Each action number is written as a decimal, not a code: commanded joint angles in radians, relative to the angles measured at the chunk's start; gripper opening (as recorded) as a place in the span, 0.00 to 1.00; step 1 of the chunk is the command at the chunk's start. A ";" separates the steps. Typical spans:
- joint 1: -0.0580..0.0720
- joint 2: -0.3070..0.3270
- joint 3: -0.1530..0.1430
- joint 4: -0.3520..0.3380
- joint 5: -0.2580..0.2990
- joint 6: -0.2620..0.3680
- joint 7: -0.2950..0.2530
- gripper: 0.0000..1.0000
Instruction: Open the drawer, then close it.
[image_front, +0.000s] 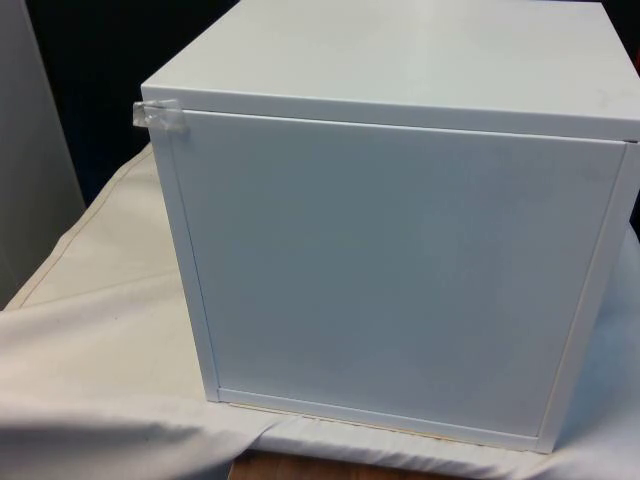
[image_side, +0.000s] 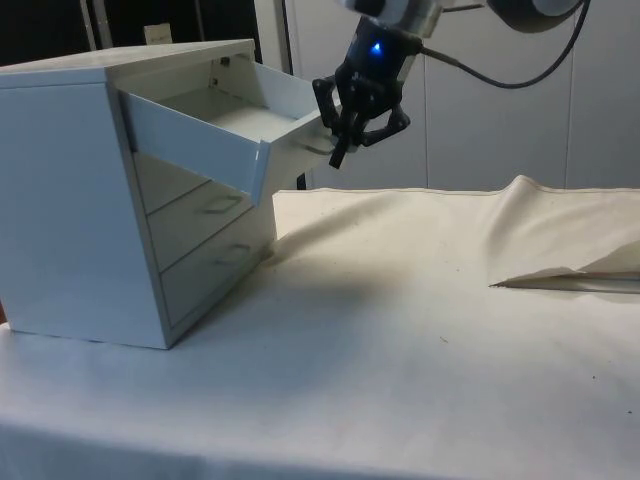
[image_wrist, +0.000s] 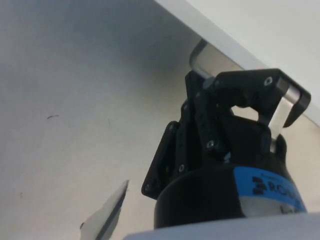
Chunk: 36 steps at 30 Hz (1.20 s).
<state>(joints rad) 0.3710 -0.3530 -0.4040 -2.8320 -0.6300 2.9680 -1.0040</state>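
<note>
A white chest of drawers (image_side: 70, 200) stands on the cloth; its plain back panel (image_front: 400, 270) faces the front view. The top drawer (image_side: 200, 140) is pulled well out and tilts slightly downward at its front. My black gripper (image_side: 342, 145) is at that drawer's front end, above the table. In the wrist view the silver drawer handle (image_wrist: 196, 52) runs between the fingers, and my gripper (image_wrist: 200, 95) is shut on it. One black finger (image_wrist: 240, 87) covers the middle of the bar.
Two lower drawers (image_side: 215, 205) (image_side: 235, 252) sit shut with their handles showing. A raised fold of the white cloth (image_side: 560, 275) lies at the side view's right. A scrap of clear tape (image_front: 160, 115) sticks to the chest's top corner.
</note>
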 joint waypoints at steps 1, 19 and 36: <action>-0.043 0.005 0.028 0.024 -0.045 0.012 0.035 0.00; -0.037 -0.005 0.039 0.030 -0.087 0.011 0.112 0.00; -0.032 -0.034 0.039 0.034 -0.080 -0.001 0.118 0.00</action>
<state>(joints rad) 0.3740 -0.3850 -0.3880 -2.8160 -0.6800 2.9690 -0.9070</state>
